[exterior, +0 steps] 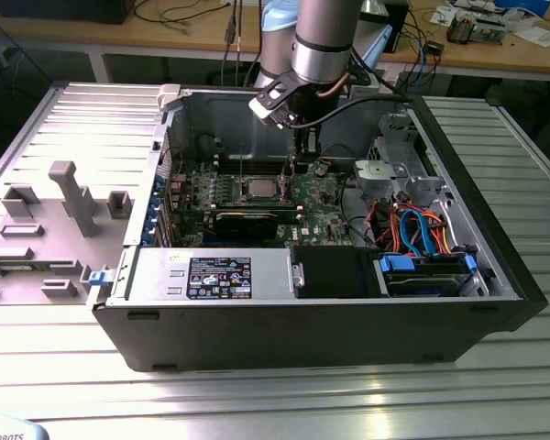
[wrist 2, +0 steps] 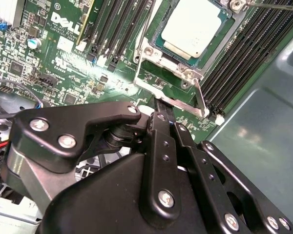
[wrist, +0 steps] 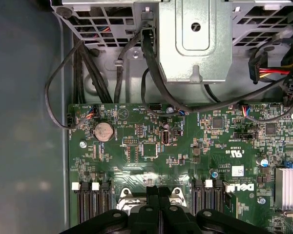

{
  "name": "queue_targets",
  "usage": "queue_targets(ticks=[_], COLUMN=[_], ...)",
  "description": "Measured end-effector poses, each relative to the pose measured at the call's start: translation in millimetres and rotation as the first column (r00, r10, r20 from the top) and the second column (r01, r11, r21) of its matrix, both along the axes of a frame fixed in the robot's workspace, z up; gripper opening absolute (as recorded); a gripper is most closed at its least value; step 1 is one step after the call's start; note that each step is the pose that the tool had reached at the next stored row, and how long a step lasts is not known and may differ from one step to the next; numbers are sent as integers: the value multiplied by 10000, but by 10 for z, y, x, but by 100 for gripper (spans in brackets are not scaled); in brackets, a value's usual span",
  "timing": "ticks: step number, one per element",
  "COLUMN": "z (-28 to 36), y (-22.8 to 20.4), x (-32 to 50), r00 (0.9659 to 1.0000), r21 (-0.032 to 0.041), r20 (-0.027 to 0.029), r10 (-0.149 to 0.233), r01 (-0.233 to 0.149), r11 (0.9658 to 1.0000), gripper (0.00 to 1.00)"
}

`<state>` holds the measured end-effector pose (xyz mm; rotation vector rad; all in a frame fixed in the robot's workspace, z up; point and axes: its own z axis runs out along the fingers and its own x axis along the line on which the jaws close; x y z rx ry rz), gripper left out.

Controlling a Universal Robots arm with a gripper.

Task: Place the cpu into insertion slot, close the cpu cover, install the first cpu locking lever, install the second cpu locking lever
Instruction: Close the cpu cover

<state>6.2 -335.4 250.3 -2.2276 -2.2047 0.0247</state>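
Black gripper fingers fill the near foreground of the second wrist view, pressed together with nothing visible between them. Their tips hover above the edge of the insertion slot on the green circuit board. Just beyond them the cpu sits flat in the slot, dull silver top up, with the cpu cover standing open as a metal frame at its near side. A thin lever stands tilted beside the tips – whether it touches them I cannot tell. In the exterior view the arm hangs over the open computer case.
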Motion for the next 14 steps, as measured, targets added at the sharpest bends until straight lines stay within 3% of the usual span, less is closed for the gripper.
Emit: queue_targets(ticks=[14], z=[0], y=[0], x=[-77], r00=[10000], r21=[0], r20=[0], r10=[0], r01=[0], r11=[10000], gripper=[11])
